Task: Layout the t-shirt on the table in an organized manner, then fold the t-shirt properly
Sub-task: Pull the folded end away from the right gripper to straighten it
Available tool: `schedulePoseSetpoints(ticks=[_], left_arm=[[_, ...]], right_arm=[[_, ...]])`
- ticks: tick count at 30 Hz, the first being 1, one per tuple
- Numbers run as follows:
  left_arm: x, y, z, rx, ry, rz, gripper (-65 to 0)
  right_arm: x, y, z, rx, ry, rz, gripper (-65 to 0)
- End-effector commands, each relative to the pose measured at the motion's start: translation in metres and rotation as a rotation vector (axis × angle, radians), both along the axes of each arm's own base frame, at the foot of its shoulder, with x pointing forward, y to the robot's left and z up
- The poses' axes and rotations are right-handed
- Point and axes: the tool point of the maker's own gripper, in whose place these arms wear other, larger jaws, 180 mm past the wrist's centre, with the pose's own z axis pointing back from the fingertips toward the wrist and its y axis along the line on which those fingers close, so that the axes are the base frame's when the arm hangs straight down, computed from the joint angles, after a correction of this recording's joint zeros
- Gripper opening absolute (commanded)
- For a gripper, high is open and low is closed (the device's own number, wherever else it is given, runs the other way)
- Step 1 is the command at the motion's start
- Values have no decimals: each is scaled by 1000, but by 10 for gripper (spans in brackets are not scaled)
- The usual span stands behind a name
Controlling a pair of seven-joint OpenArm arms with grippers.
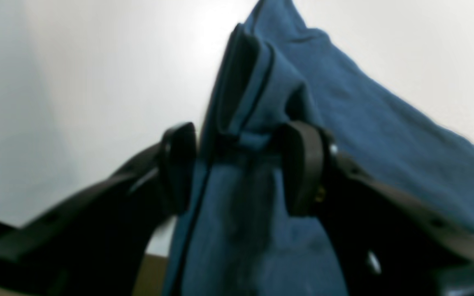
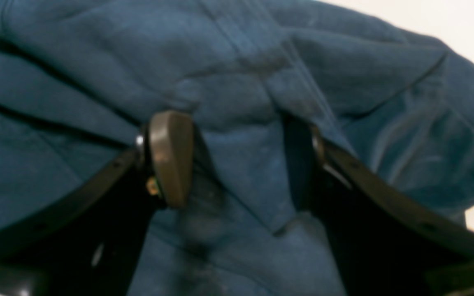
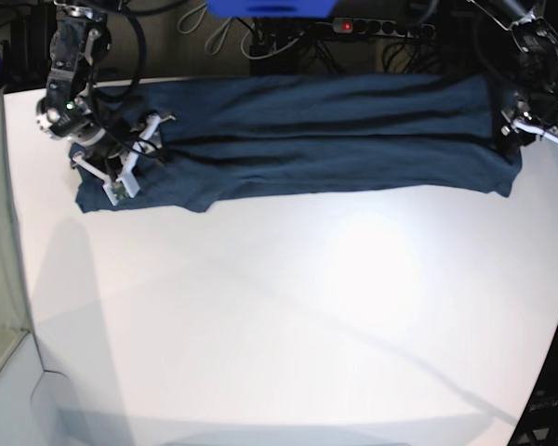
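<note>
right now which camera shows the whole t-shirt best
The base view: the t-shirt lies stretched across the far side of the table, both ends visible. The left wrist view shows only a bunched edge between fingers; the right wrist view, just wrinkled cloth.

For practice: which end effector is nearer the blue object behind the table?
Right. The right end effector sits on the t-shirt end nearer the blue object; the left end effector is open around the far end.
</note>
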Motion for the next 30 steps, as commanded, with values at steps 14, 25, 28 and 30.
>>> schedulePoseSetpoints(ticks=[14, 25, 28, 30], left_arm=[[-27, -15, -40, -68, 145, -31, -335], [-37, -26, -48, -78, 180, -73, -641], [-35, -24, -46, -73, 174, -69, -648], [-32, -21, -43, -67, 165, -68, -648]], right_arm=[[-4, -2, -2, -18, 23, 8, -287], [-4, -2, -2, -18, 23, 8, -287], [0, -2, 0, -20, 18, 8, -287], [0, -2, 0, -20, 18, 8, -287]])
